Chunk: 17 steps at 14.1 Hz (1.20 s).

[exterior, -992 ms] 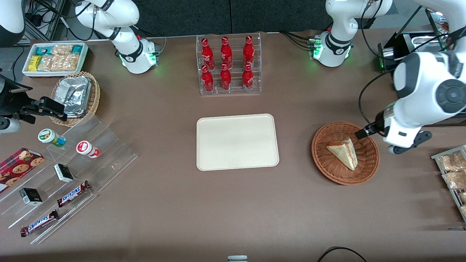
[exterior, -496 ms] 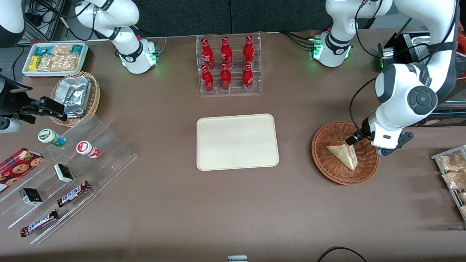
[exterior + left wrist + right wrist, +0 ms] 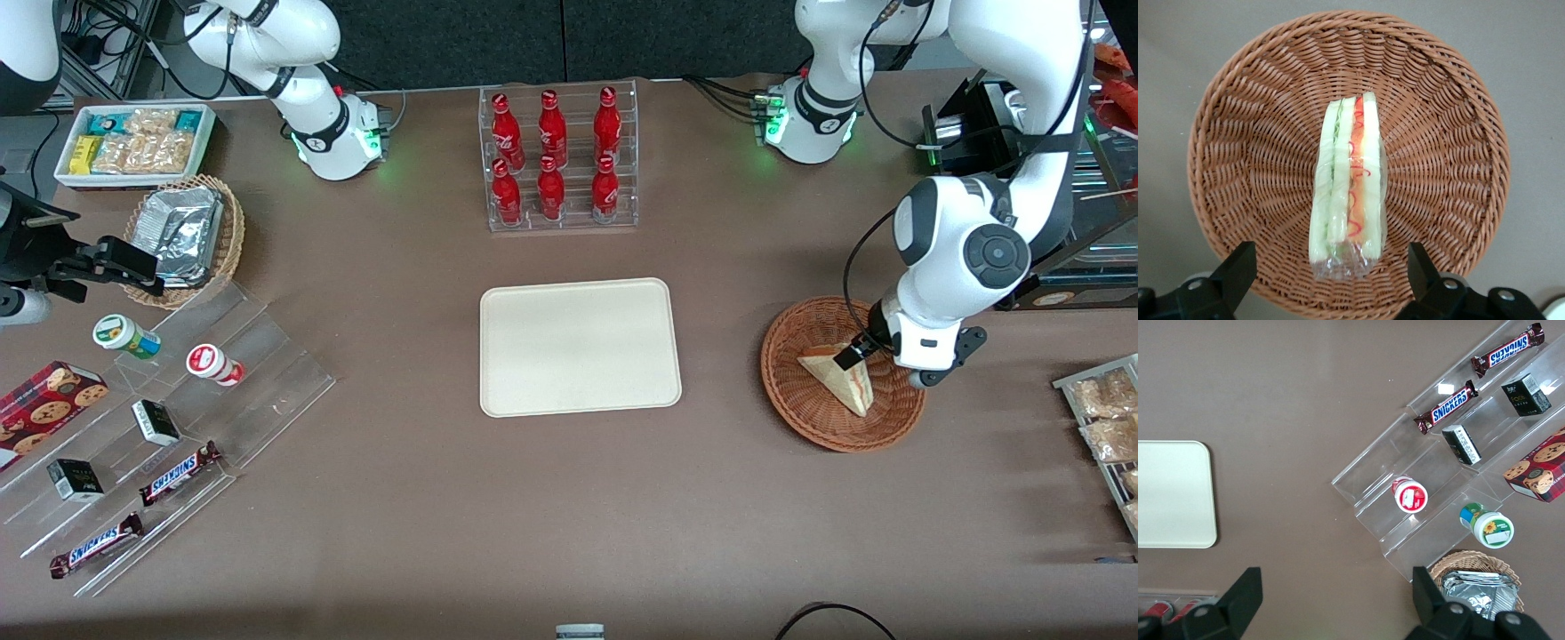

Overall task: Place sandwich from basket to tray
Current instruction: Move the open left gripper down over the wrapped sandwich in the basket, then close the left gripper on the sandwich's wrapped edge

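Observation:
The sandwich [image 3: 840, 377] [image 3: 1350, 180], a wrapped wedge of pale bread with a red and green filling stripe, lies in the reddish-brown wicker basket [image 3: 796, 396] [image 3: 1238, 133] toward the working arm's end of the table. My left gripper [image 3: 855, 351] [image 3: 1331, 270] hangs open just above the basket, over the sandwich's wide end. Its two black fingers [image 3: 1237, 267] stand apart on either side of the wedge without touching it. The cream tray [image 3: 580, 345] [image 3: 1171, 493] lies flat at the middle of the table with nothing on it.
A clear rack of red bottles [image 3: 557, 160] stands farther from the front camera than the tray. A rack of snack packets [image 3: 1107, 427] lies beside the basket at the table's edge. A tan basket of foil packets [image 3: 187, 233] and clear shelves with snacks [image 3: 160, 427] sit toward the parked arm's end.
My left gripper has moved from the basket's rim in over the basket and lower, ending above the sandwich's wide end. The sandwich and basket have not moved.

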Available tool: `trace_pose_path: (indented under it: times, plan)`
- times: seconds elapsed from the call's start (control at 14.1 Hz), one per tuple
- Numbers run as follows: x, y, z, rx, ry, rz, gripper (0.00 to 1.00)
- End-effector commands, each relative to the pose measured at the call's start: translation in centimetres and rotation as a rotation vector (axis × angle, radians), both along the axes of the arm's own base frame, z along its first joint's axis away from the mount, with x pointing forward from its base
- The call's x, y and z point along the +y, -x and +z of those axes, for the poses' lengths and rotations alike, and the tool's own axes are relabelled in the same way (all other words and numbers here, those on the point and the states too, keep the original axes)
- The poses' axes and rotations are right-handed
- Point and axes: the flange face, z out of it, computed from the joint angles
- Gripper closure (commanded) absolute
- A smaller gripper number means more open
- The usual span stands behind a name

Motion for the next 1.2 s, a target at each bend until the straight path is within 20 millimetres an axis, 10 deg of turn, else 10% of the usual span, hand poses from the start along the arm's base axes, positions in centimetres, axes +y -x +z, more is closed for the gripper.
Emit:
trace_pose_path:
  times: [0.0,0.92,1.13]
  plan:
    - [-0.2,0.3,-0.5,-0.012,-0.004,0.016,0.0]
    - [-1.2,0.0,-4.4,-0.023,-0.002,0.03,0.04]
    - [-1.2,0.0,-4.5,-0.023,-0.002,0.032,0.56]
